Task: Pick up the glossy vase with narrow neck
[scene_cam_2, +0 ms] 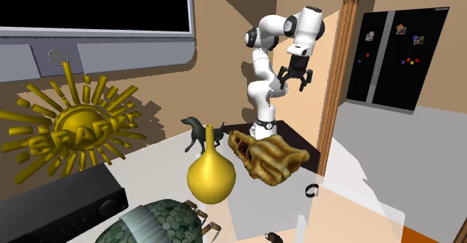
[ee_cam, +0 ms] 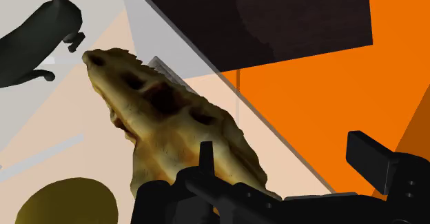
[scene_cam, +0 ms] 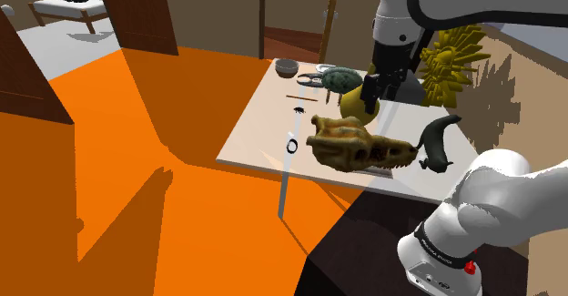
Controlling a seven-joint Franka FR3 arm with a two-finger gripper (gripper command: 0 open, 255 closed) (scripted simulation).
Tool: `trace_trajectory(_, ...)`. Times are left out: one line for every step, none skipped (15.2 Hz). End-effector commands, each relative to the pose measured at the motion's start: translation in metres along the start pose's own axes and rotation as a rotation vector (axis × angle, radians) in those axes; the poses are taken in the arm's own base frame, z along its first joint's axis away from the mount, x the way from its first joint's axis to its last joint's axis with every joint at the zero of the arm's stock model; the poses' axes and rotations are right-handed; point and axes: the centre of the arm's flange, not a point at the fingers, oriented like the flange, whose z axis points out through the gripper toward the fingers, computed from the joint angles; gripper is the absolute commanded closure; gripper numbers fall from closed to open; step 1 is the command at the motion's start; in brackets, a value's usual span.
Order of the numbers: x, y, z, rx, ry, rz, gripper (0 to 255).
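Note:
The vase (scene_cam_2: 212, 176) is glossy yellow, with a round belly and a thin neck, and stands upright on the pale table (scene_cam: 259, 126). In the shoulder view the vase (scene_cam: 349, 104) peeks out beside my gripper (scene_cam: 373, 96). My gripper (scene_cam_2: 297, 79) hangs open, high above the table with nothing between its fingers. Seen from the wrist, the gripper (ee_cam: 289, 162) looks down past a brown skull (ee_cam: 172, 119), and the vase (ee_cam: 65, 202) lies off to one side of the left finger.
The brown animal skull (scene_cam: 360, 147) lies close beside the vase. A black animal figurine (scene_cam: 437, 142), a green shelled figure (scene_cam: 339, 78), a small bowl (scene_cam: 288, 66) and a ring (scene_cam: 292, 145) share the table. A gold sun ornament (scene_cam_2: 71, 125) and a black box (scene_cam_2: 60, 200) stand behind.

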Motion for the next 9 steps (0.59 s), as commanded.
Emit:
trace_trajectory(0.000,0.000,0.000,0.000,0.000,0.000,0)
trace_trajectory(0.007,0.011,0.001,0.004,0.002,0.001,0)
trace_trajectory(0.014,0.023,0.002,0.007,0.004,0.003,0)
trace_trajectory(0.021,0.034,0.003,0.011,0.007,0.004,0)
trace_trajectory(0.029,0.046,0.004,0.015,0.009,0.005,0)
trace_trajectory(0.036,0.057,0.006,0.018,0.011,0.007,0)
trace_trajectory(0.043,0.068,0.007,0.022,0.013,0.008,0)
trace_trajectory(0.050,0.080,0.008,0.026,0.015,0.009,0)
trace_trajectory(0.057,0.091,0.009,0.029,0.018,0.011,0)
